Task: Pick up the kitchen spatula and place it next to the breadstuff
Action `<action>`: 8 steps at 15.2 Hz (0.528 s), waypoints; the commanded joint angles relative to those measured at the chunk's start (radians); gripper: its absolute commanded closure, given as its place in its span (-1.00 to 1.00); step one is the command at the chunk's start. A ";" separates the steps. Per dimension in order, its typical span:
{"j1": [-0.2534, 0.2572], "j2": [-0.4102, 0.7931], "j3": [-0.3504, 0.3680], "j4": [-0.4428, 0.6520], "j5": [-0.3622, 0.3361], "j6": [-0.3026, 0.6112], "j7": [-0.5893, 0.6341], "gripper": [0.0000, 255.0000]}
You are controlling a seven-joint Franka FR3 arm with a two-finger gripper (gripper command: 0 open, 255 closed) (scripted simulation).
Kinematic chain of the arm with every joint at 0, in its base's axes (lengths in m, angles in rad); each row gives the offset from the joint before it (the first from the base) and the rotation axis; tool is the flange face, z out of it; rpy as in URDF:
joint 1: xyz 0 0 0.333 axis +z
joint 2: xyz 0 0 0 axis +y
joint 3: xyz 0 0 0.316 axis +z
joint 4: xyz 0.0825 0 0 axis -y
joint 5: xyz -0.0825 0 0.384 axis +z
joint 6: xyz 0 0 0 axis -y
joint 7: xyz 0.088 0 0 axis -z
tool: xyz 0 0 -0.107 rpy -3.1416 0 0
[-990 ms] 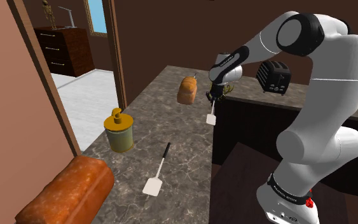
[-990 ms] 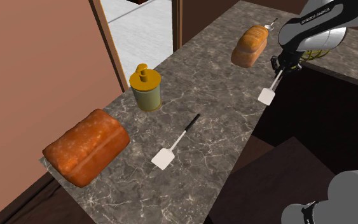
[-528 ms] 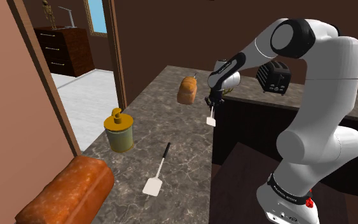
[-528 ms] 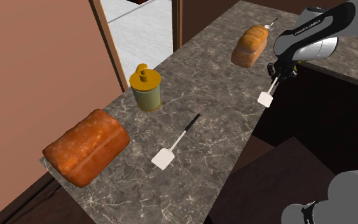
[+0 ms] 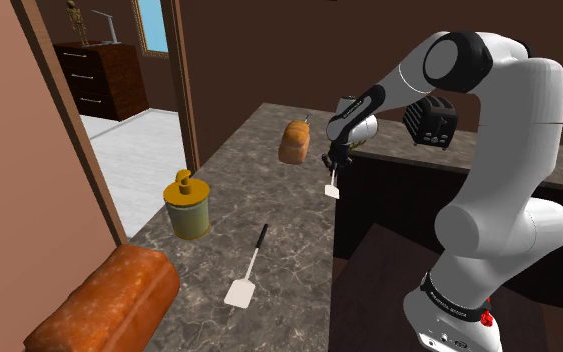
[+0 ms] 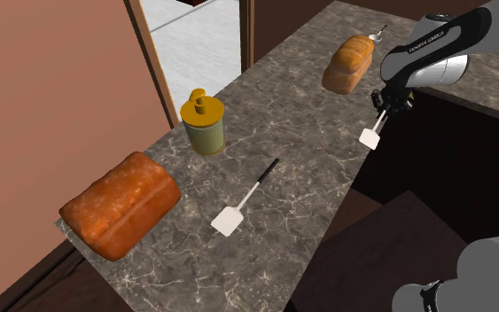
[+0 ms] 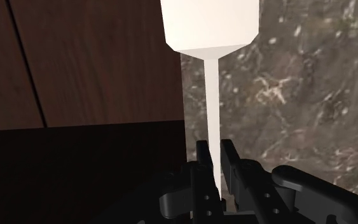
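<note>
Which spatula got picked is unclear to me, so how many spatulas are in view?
2. One spatula hangs blade-down, clasped by the gripper, over the counter edge near the small loaf; the other spatula lies on the counter near the yellow jar.

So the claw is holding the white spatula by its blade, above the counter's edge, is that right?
Not quite: the claw holds the white spatula by its handle, the blade hanging free, as the wrist view shows; the rest is right.
</note>
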 commanded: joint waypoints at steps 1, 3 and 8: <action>0.000 0.000 0.000 0.000 0.000 0.000 0.000 -1.00; 0.000 0.000 0.000 0.000 0.000 0.000 0.000 -1.00; -0.005 -0.055 0.009 -0.004 0.014 -0.050 -0.010 -1.00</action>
